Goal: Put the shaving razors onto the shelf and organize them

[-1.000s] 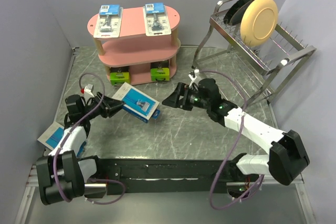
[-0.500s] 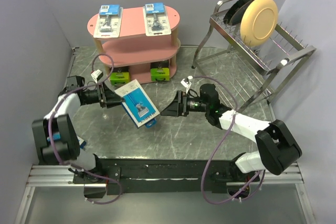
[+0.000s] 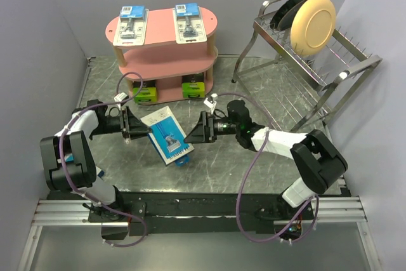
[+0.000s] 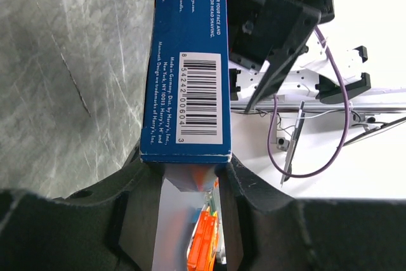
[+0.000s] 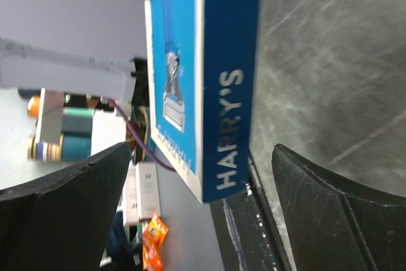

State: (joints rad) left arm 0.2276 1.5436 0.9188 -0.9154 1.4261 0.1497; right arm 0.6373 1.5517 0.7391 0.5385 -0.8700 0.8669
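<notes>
Handling: the blue razor pack [image 3: 166, 136] looks light and stiff. It is a flat card box with slick printed sides, so I judge a loose pinch would let it slide and a hard one would dent it.
Where to hold: near one short end, with the pinch kept off the hanging tab; a second hold belongs at the opposite end.
Left end effector [image 3: 136, 125]: clamped on the pack's upper-left end. The left wrist view shows both fingers [image 4: 244, 182] pressed against it below the barcode.
Right end effector [image 3: 192, 134]: jaws spread wide. In the right wrist view the pack's free end [image 5: 222, 93] sits between them, touching neither.
Position: centre of the top view, over the grey surface [image 3: 222, 169], below the pink shelf [image 3: 162, 35] and apart from it. Its low corner is clear of the surface.
Long axis: runs from upper left to lower right of the frame, printed face up.
Already shelved: two blister packs [image 3: 132, 23] on the top board and two lime-ended boxes [image 3: 144, 93] at the bottom.
</notes>
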